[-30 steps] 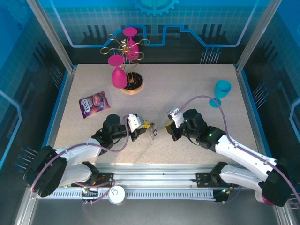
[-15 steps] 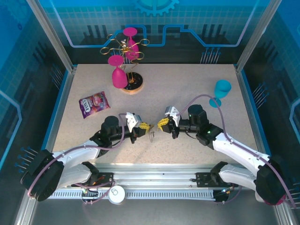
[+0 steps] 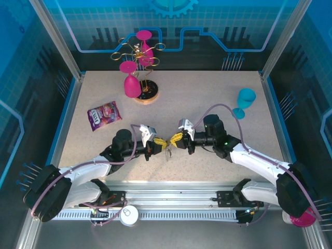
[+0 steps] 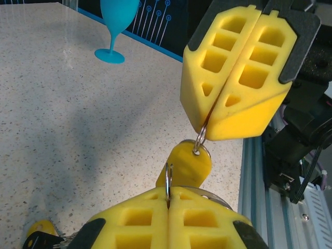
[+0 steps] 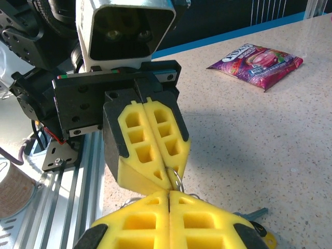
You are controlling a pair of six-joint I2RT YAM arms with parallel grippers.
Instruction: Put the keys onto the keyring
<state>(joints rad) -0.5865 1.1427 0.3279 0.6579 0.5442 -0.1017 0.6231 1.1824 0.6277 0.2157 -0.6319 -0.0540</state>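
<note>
Meeting tip to tip over the near middle of the worktop (image 3: 207, 93), the left gripper (image 3: 161, 141) and right gripper (image 3: 175, 139) face each other with their yellow foam fingers (image 4: 140, 218) pressed together.

In the left wrist view, the left fingers are closed narrow on the keyring (image 4: 168, 180), which shows as a thin metal ring seen edge-on, rising from the seam between the pads. Opposite them, the right fingers are clamped on a small silvery split ring (image 4: 198, 141) that passes through the hole in the head of the yellow-headed key (image 4: 188, 165). That key head hangs between the two sets of fingers, touching or nearly touching the keyring; I cannot tell whether the two rings are linked.

The right wrist view shows a loop of ring wire bridging the tips of both grippers. Low at the right of that view lies the blade of a second key (image 5: 250, 213), close to the worktop; whether it rests there or dangles is unclear. From above, a small silvery piece hangs just below where the fingers meet, off the worktop.

Well apart from the grippers, a teal goblet (image 3: 245, 101) stands upright toward the far right. A purple snack packet (image 3: 104, 114) lies flat on the left, and a gold wire rack (image 3: 136, 52) holding pink glasses stands at the far edge.
</note>
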